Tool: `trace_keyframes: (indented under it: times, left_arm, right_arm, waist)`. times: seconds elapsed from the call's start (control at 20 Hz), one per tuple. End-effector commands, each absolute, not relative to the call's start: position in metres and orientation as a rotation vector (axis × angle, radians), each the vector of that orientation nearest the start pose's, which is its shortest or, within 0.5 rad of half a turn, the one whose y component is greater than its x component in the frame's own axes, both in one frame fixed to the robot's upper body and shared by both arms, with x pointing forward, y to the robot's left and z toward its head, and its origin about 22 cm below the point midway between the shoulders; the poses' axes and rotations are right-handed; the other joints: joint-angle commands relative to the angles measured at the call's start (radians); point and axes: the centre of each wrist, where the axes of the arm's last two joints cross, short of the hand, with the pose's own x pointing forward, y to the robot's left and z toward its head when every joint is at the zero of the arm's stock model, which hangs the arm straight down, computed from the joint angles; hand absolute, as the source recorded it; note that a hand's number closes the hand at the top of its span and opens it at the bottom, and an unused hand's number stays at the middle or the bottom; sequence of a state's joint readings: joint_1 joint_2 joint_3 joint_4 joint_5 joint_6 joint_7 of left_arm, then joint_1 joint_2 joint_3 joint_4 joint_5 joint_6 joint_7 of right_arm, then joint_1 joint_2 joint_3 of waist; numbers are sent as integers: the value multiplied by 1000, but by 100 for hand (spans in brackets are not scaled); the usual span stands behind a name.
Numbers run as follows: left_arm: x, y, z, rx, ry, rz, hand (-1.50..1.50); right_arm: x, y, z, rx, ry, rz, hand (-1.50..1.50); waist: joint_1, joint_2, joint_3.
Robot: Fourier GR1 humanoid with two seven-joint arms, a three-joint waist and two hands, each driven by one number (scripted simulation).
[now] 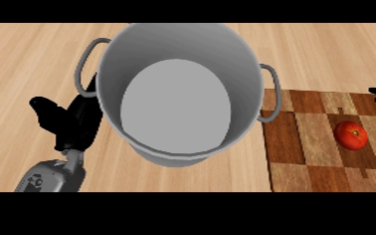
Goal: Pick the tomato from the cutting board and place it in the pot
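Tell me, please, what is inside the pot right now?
Nothing shows inside the pot: only its bare grey floor and walls. The tomato lies on the cutting board. The near wall hides the near edge of the floor.

Bright, even light; soft shading inside the pot (pixel 238 79), no glare.

Light wooden counter (pixel 44 55) underneath.
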State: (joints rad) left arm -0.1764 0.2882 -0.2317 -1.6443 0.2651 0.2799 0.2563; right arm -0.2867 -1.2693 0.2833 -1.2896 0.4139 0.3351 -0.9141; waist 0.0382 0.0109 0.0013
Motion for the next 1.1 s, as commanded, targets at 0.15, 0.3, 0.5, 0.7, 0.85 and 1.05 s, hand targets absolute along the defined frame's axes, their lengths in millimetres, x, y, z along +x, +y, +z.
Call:
trace_keyframes:
  times: [0.15, 0.3, 0.5, 0.7, 0.85, 1.05]
  left_arm:
    - [271, 224, 64, -6, -1488, -22, 0]
    - [263, 224, 49, -5, -1476, -24, 0]
    - [262, 229, 65, 39, -1476, 1, 0]
    - [264, 232, 62, 33, -1489, -5, 0]
    - [264, 237, 53, 11, -1479, -19, 0]
    - [265, 216, 58, 11, -1472, -24, 0]
  right_arm:
    - [291, -457, 175, -113, -1415, 1878, -150]
    - [299, -449, 162, -100, -1444, 1868, -150]
    - [288, -442, 161, -80, -1450, 1869, -150]
    - [279, -451, 155, -79, -1404, 1870, -150]
    - [293, -440, 139, -159, -1375, 1855, -150]
    - [296, -427, 147, -236, -1344, 1893, -150]
  waist:
    - [-18, -7, -1]
    - [-15, -6, -1]
    - [-35, -13, -1]
    - [-42, -12, -2]
    - [-31, -9, -2]
    - [-38, -12, -2]
